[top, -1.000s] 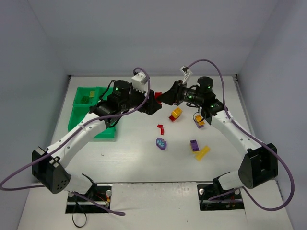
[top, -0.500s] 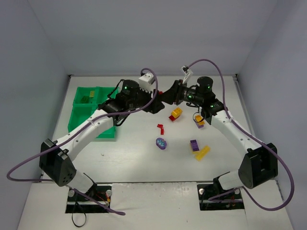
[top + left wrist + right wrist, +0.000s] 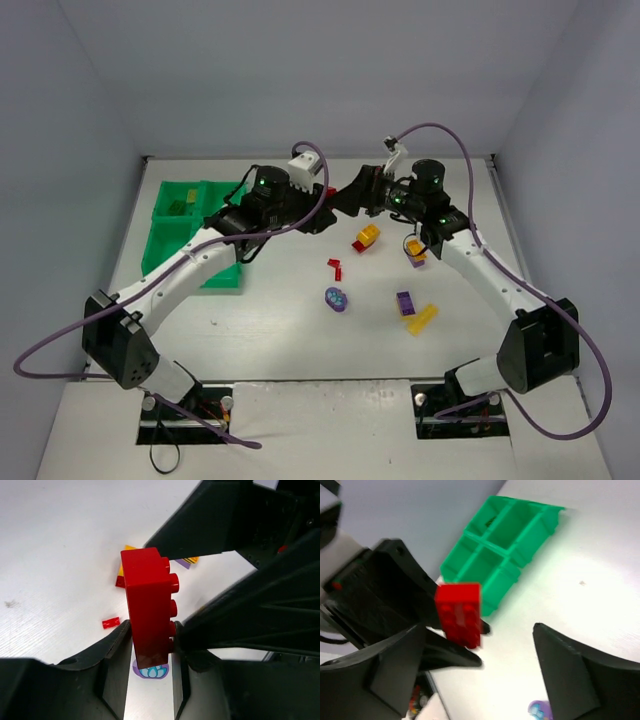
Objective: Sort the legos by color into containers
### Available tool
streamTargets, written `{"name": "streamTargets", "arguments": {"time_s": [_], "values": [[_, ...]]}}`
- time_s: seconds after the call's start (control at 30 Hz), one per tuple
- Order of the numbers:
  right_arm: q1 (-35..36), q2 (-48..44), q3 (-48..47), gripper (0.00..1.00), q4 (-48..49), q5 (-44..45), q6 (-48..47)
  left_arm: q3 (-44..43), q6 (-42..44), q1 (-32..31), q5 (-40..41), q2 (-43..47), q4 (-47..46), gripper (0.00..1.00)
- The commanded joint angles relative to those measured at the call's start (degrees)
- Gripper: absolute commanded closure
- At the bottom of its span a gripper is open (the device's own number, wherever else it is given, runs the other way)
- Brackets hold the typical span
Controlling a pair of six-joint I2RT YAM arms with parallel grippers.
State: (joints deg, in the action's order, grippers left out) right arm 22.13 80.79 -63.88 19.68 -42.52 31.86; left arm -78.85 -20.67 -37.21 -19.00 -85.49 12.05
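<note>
Left gripper is clamped on the red brick, held aloft just right of the green four-compartment tray in the overhead view, long axis across the fingers. Right gripper is spread wide and empty, facing the brick. Left arm is nearer the tray. No legible markings.

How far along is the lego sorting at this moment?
Done: one small yellowish-green piece lies in the far-left compartment of the green tray. In hand: the left tool grips a red brick above the table, with the right tool open beside it. Left: loose pieces on the table, among them the oval purple piece, a purple brick and a yellow brick.
</note>
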Motion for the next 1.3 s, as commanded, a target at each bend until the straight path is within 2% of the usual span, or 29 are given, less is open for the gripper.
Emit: {"name": "streamTargets", "arguments": {"time_s": [0.0, 0.07, 0.27, 0.43, 0.53, 0.67, 0.7, 0.8, 1.07, 1.27], "values": [[-0.9, -1.0, -1.3, 0.12, 0.0, 1.1, -0.2, -1.0, -0.5, 2.7, 1.8, 2.2, -3.3, 0.98], [-3.5, -0.9, -1.3, 0.04, -1.0, 2.1, 0.6, 0.0, -1.2, 5.8, 0.1, 2.1, -3.2, 0.98], [-11.8, -2.6, -0.4, 0.02, -3.6, 4.5, 0.3, 1.2, -0.7, 17.5, -2.4, 0.6, 0.7, 0.98], [-13.4, -4.2, -0.1, 0.02, -9.6, 6.9, -4.9, -5.4, 2.1, 28.0, -0.1, -7.0, 10.0, 0.97], [-13.5, -5.1, 1.3, 0.02, -10.3, 7.1, -5.8, -11.8, 3.6, 31.7, 1.2, -13.7, 15.5, 0.93], [-13.4, -6.6, 3.8, 0.02, -11.0, 6.7, -6.8, -23.2, 4.9, 33.9, 4.1, -22.0, 22.9, 0.91], [-13.4, -6.9, 3.9, 0.02, -11.2, 6.6, -7.0, -24.4, 5.2, 34.0, 4.6, -23.0, 24.3, 0.8], [-13.4, -8.1, 4.5, 0.02, -12.8, 6.8, -8.4, -28.6, 5.4, 34.6, 5.9, -26.1, 27.1, 0.66], [-13.4, -10.3, 5.4, 0.02, -15.7, 7.4, -10.3, -32.6, 5.1, 35.5, 7.4, -29.5, 29.8, 0.51], [-13.4, -11.5, 6.1, 0.04, -17.8, 9.1, -12.2, -30.0, 4.7, 34.5, 6.2, -23.0, 29.0, 0.49]]}}
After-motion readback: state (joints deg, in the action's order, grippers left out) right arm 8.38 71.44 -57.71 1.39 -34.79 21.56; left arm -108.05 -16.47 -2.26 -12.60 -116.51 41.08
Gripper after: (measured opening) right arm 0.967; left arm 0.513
